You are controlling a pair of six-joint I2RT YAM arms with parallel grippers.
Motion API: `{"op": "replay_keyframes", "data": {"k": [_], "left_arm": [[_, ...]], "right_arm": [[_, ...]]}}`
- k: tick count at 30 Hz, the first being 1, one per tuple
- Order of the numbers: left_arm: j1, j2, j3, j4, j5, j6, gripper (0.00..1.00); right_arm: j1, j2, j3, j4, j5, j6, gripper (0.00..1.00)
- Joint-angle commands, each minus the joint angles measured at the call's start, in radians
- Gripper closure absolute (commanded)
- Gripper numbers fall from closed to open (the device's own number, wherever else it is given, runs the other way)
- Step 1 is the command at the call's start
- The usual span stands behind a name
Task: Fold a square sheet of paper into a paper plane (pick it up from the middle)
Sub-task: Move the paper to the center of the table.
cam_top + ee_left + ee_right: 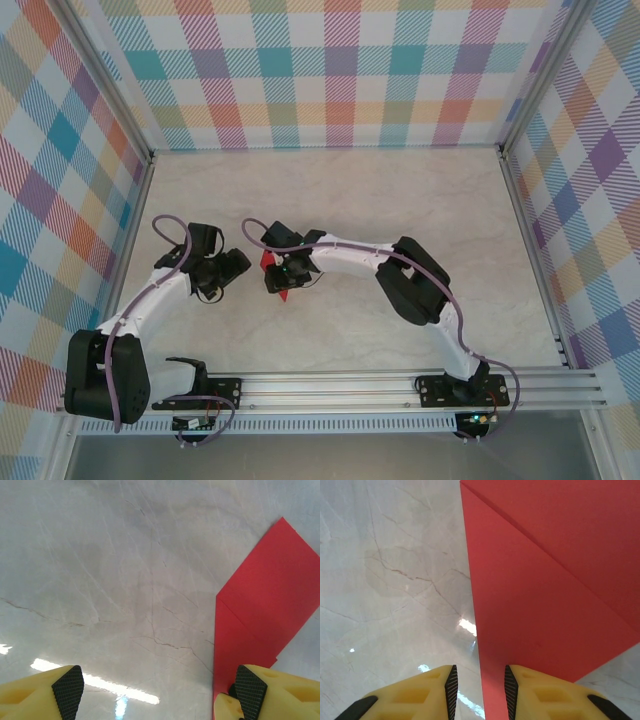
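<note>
The square sheet of paper (545,590) lies on the marble table as a red creased pointed shape with a diagonal fold line. From above, red corners (269,262) stick out from under my right gripper (283,276). In the right wrist view my right gripper (480,690) hangs over the paper's left edge. Its jaws are narrowed but still apart, with a red strip and bare table between the pads. My left gripper (159,692) stands wide open beside the paper (265,595), its right fingertip (249,692) over the red edge and nothing gripped.
The marble tabletop (400,200) is walled by plaid panels at the back and both sides. An aluminium rail (340,385) carries both arm bases at the near edge. Both arms meet left of centre.
</note>
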Motion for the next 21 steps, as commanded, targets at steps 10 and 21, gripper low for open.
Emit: {"op": "replay_keyframes", "data": {"k": [10, 21], "left_arm": [[0.018, 0.06, -0.084, 0.207, 0.296, -0.015, 0.18], [-0.02, 0.12, -0.157, 0.46, 0.45, -0.077, 0.26]], "right_arm": [[-0.079, -0.114, -0.224, 0.159, -0.219, -0.106, 0.66], [-0.195, -0.218, -0.447, 0.337, -0.422, -0.083, 0.66]]}}
